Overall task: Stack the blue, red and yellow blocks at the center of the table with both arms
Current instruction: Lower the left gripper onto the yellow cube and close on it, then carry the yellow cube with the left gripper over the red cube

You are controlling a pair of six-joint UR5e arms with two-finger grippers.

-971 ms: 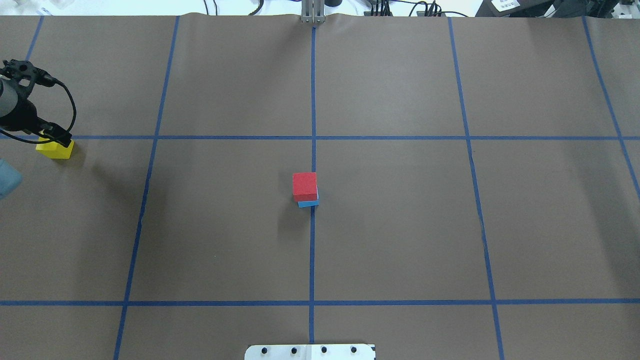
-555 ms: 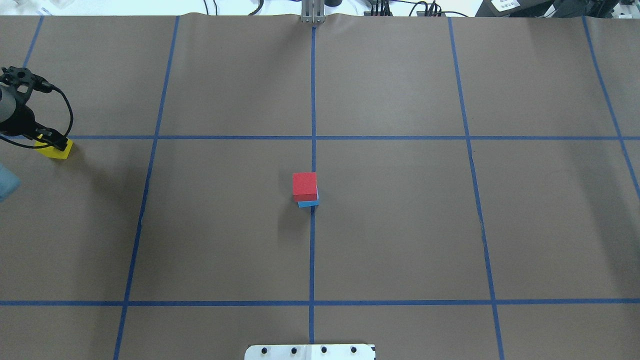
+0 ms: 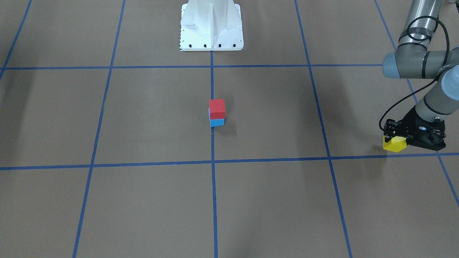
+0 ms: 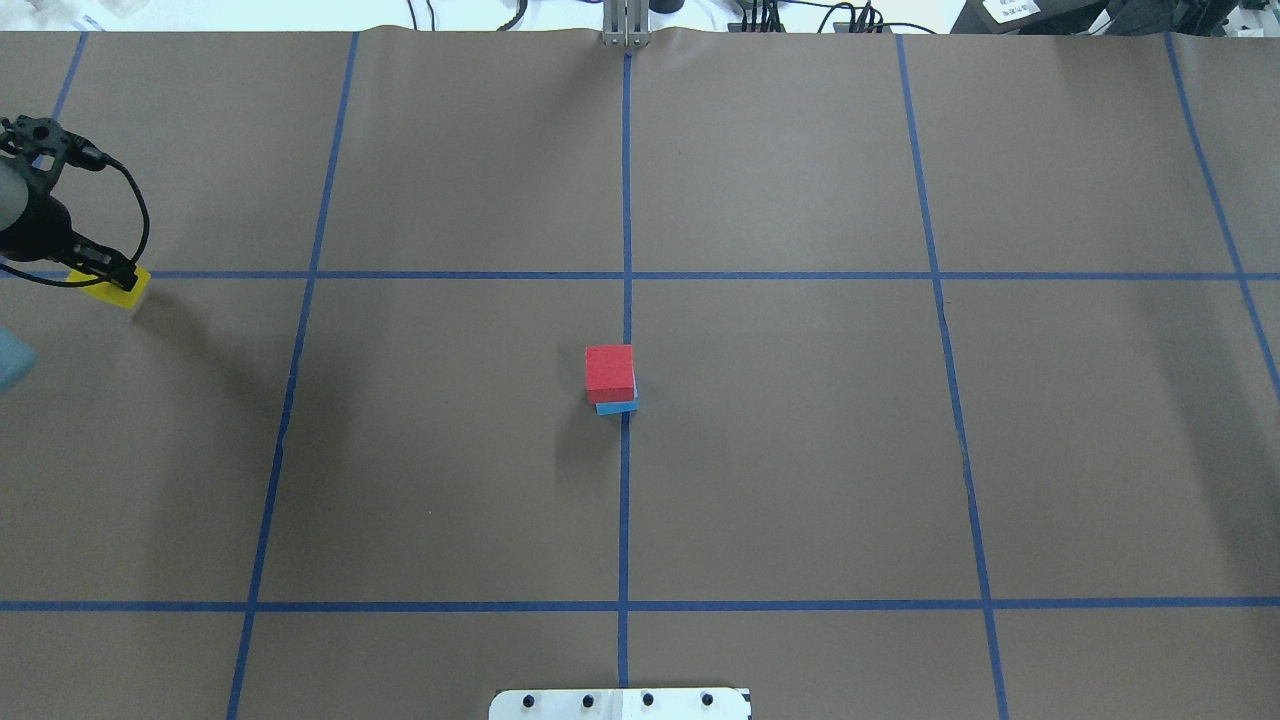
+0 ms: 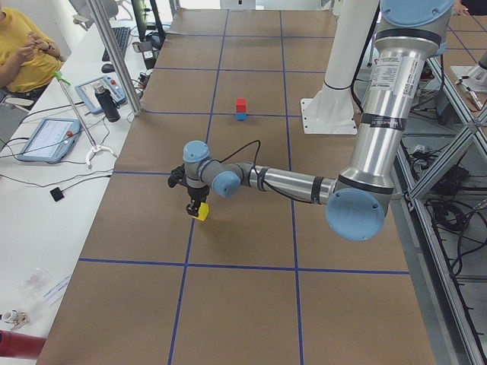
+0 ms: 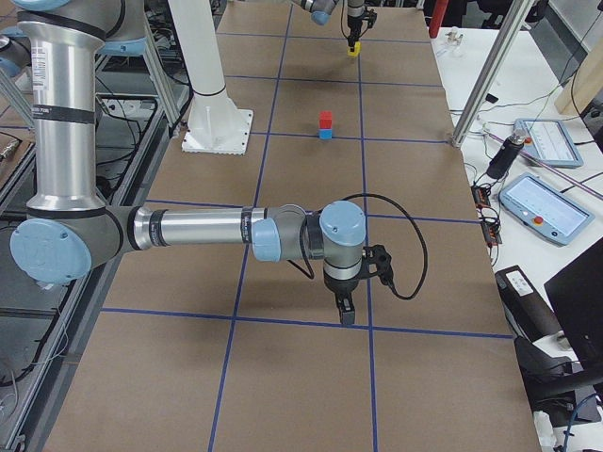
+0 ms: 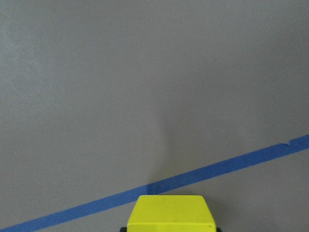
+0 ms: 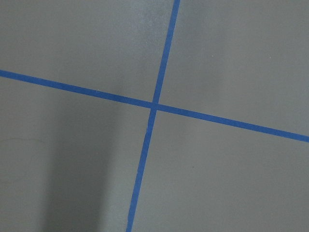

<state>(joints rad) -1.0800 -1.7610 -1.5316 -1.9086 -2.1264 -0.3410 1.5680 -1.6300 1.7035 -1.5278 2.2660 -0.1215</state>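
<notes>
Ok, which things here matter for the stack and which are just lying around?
Job: yellow block, gripped in the left claw; red block, sitting on the blue block at centre.
Lying about: two tablets and a dark bottle on the side bench.

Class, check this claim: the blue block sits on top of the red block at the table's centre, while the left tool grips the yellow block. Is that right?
Not quite. The red block sits on top of the blue block, as the exterior front-facing view shows. The rest stands: the left tool grips the yellow block.
</notes>
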